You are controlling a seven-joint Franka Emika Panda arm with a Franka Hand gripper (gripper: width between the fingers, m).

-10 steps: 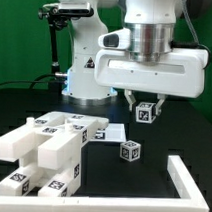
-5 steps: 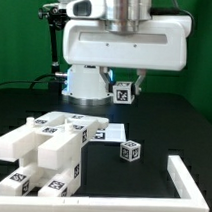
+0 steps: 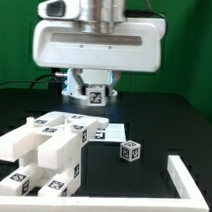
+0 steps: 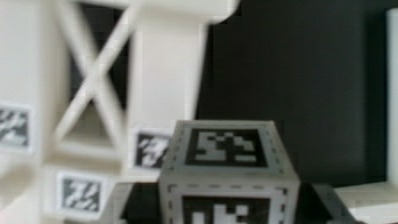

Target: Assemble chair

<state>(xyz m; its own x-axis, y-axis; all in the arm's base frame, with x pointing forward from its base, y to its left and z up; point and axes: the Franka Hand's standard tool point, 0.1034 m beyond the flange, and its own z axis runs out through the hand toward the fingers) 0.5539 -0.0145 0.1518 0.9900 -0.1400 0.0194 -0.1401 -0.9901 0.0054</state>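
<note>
The arm [image 3: 97, 44] has swung toward the exterior view's left since the earlier frame. The tagged cube [image 3: 96, 94] it carries has gone with it. The cube used to hang right of centre; it now hangs left of centre, in front of the arm's white base.

In the exterior view, the arm's broad white housing fills the top of the picture. The jaws reach down from under it, set narrow and closed on the tagged cube. The cube is a small white chair piece with a black-and-white square marker on its near face. It is held in the air, well above the black table [image 3: 158, 121].

The other chair pieces lie on the table. A cluster of chunky white parts [image 3: 42, 151] sits at the exterior view's lower left, with several small marker tags on it. These parts lie touching one another. A loose cube [image 3: 130, 149], tagged like the held one, stands alone on the table to the right of the cluster, apart from it. The flat white marker board [image 3: 115, 128] lies just behind the cluster and the loose cube. A low white corner rail [image 3: 191, 176] runs along the table at the lower right. A green backdrop stands behind everything.

The wrist view is soft and blurred. It shows the tagged cube [image 4: 222, 165] close up between the jaws, with one marker on its upper face and another on the face below. Beyond the cube is the cross-braced frame [image 4: 107, 90], with its white diagonal bars crossing and small tags beside them.
</note>
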